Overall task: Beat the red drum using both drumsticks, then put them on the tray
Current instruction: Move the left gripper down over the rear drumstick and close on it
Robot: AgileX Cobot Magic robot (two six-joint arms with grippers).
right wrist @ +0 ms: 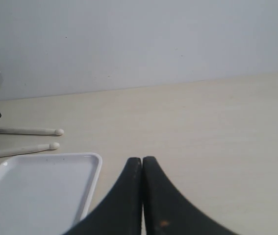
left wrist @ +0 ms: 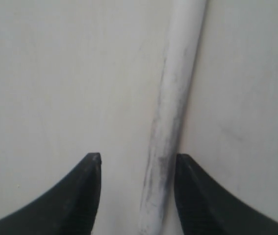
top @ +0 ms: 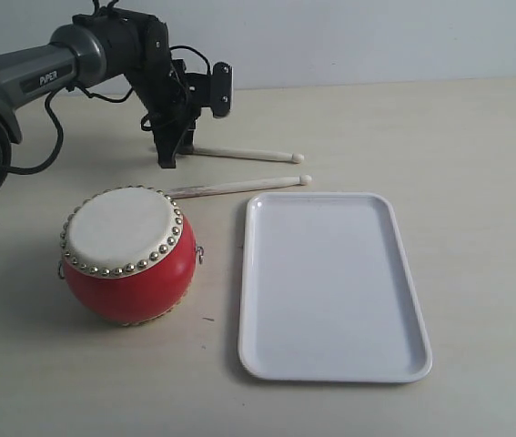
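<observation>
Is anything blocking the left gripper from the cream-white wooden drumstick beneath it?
Nothing visible does. The left gripper has its black fingers open on either side of the scuffed cream-white wooden drumstick, which lies uncovered on the beige table between them.

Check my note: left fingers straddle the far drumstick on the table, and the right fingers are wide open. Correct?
Not quite. The right fingers are pressed shut, as the right wrist view shows. The left fingers do straddle the far drumstick.

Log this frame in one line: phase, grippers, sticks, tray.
phase: pre-grasp | left gripper: open, astride far drumstick | right gripper: shut, empty | near drumstick: on table | tray: no sticks
</observation>
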